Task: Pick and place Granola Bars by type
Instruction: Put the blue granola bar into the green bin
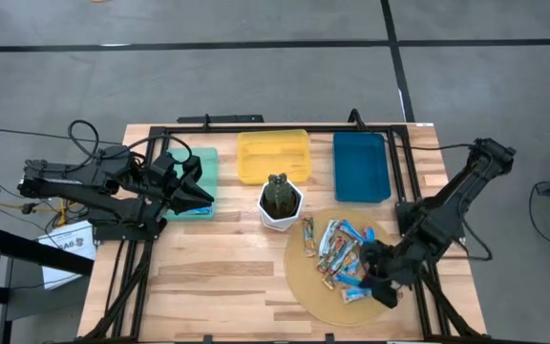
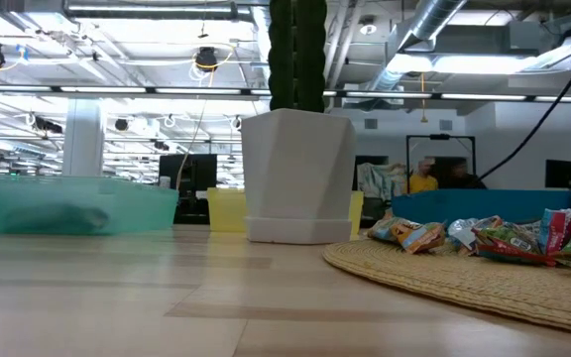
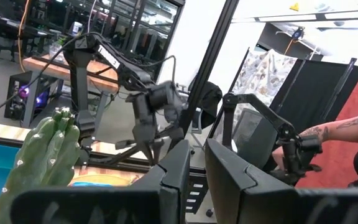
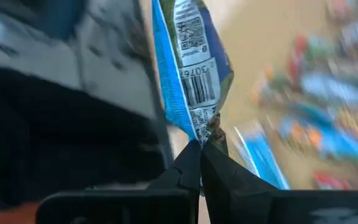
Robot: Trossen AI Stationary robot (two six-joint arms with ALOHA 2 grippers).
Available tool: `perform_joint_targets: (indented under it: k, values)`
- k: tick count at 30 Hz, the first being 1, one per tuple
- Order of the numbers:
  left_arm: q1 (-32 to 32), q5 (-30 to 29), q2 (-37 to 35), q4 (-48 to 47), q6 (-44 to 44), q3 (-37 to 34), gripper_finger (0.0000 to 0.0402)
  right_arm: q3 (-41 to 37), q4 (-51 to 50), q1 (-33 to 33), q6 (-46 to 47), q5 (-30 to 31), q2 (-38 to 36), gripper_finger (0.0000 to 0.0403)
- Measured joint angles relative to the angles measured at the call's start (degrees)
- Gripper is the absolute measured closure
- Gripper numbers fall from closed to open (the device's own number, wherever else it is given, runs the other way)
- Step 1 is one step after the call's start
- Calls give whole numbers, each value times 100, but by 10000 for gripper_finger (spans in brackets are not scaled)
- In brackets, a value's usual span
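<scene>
Between the right gripper's (image 4: pixel 199 155) closed fingers hangs a blue granola bar (image 4: pixel 191 68), pinched by its crimped wrapper end; light, crinkly and slippery, it looks safer gripped mid-body.

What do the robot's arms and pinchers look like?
Both arms are dark, nearly black, built of slim jointed links with black cables looping off them. The left arm and right arm match. Each ends in a gripper with two flat, dark, angular fingers: the left gripper and the right gripper.
</scene>
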Motion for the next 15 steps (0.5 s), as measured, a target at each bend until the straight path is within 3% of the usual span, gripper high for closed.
perform_joint_targets:
  k: [6,15]
  values:
    - [-1,1,0,1,0,-1,358,0,1198,-381,-612,481,-179,403]
    - [-1,1,0,11,-146,-2,358,2,3167,-967,-1780,491,-188,403]
